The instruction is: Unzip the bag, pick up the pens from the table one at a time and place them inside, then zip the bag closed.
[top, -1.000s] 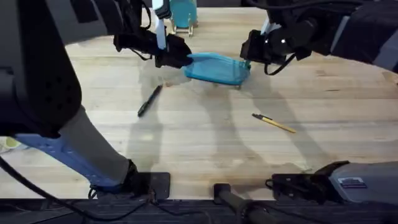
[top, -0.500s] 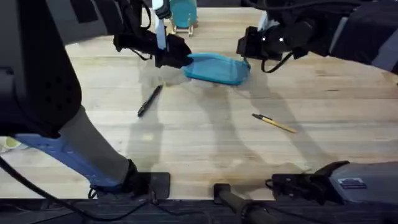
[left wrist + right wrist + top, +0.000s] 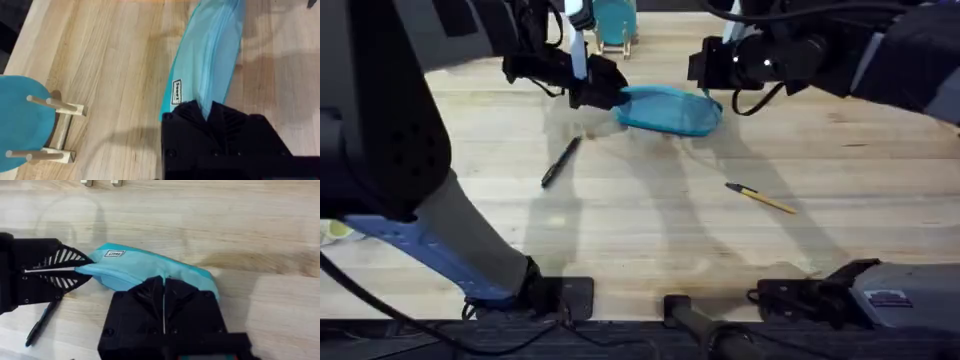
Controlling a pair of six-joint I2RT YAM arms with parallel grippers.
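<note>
Left gripper pinches the bag at its 9 o'clock end; right gripper pinches the zip pull at the bag's 3 o'clock end. Black pen and yellow pen lie on the table.

This looks like a robotics lab or test bench rather than a home or office. A pale plank desk carries very little, and two black robot arms reach over it from bases with mounts and cabling along the bottom edge of the overhead view. At the upper middle of that view stands a round teal object on a wooden stand, possibly a prop, though its kind is hard to tell. The far edge of the desk meets plain dark background.
</note>
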